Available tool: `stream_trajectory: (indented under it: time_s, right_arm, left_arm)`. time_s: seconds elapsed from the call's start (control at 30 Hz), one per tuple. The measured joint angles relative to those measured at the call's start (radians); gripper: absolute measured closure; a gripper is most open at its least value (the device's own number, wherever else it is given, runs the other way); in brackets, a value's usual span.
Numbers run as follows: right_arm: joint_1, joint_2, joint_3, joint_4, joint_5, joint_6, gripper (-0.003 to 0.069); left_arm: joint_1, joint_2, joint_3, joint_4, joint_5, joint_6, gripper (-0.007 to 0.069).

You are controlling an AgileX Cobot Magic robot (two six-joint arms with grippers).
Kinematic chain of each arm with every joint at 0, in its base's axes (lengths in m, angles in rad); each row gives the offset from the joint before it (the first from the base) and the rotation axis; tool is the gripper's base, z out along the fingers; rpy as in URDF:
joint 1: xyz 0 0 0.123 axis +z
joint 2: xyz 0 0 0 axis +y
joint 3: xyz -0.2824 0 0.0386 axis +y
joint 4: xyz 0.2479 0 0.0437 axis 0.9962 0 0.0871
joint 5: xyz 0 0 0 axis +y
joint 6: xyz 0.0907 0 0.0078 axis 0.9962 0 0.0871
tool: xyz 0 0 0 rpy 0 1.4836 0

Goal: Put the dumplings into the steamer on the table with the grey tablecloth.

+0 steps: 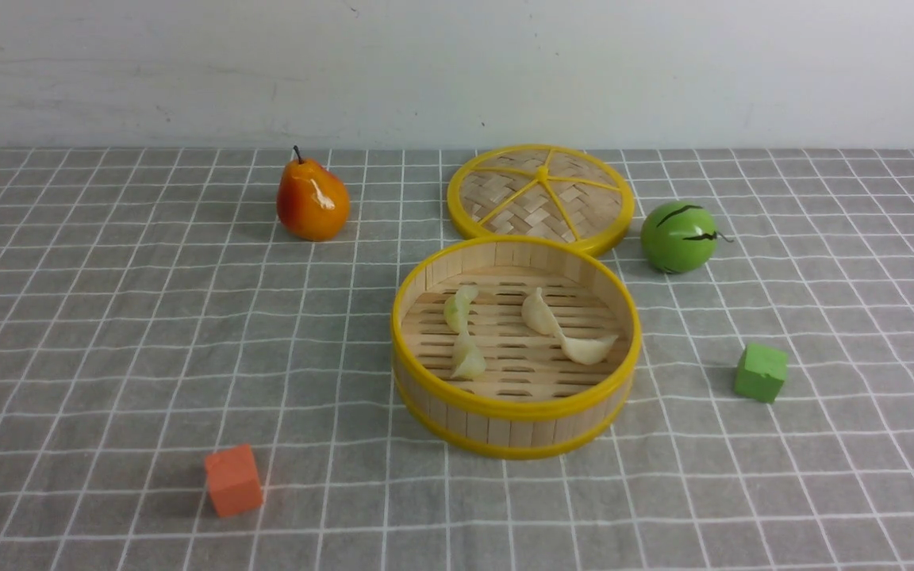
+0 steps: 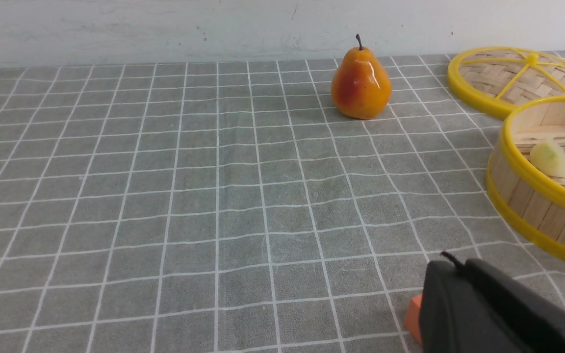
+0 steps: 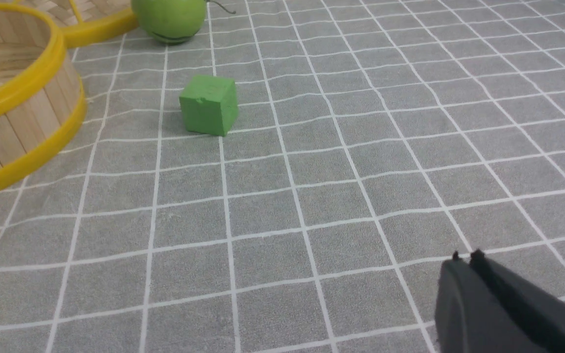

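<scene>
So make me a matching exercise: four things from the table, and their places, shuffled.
1. Orange-red pear
2. Flat woven lid with yellow spokes
3. Cream-white crescent dumplings
4. Green cube

A. Inside the round bamboo steamer
B. Right of the steamer
C. Directly behind the steamer
D. Behind and left of the steamer

1-D, 2-C, 3-A, 4-B

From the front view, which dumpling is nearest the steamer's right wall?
The cream-white dumpling, closest to the green cube; the other three sit farther left.
</scene>
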Motion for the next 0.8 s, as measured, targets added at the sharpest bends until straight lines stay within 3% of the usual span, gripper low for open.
stream_trajectory:
  time_s: [0.7, 0.8]
  right_arm:
    - [0.000, 0.000, -0.001, 0.001, 0.004, 0.000, 0.0636]
    - [0.000, 0.000, -0.001, 0.001, 0.006, 0.000, 0.0632]
  left_arm:
    - [0.001, -0.006, 0.008, 0.003, -0.001, 0.000, 0.0608]
    - [0.037, -0.041, 0.023, 0.003, 0.040, 0.000, 0.0608]
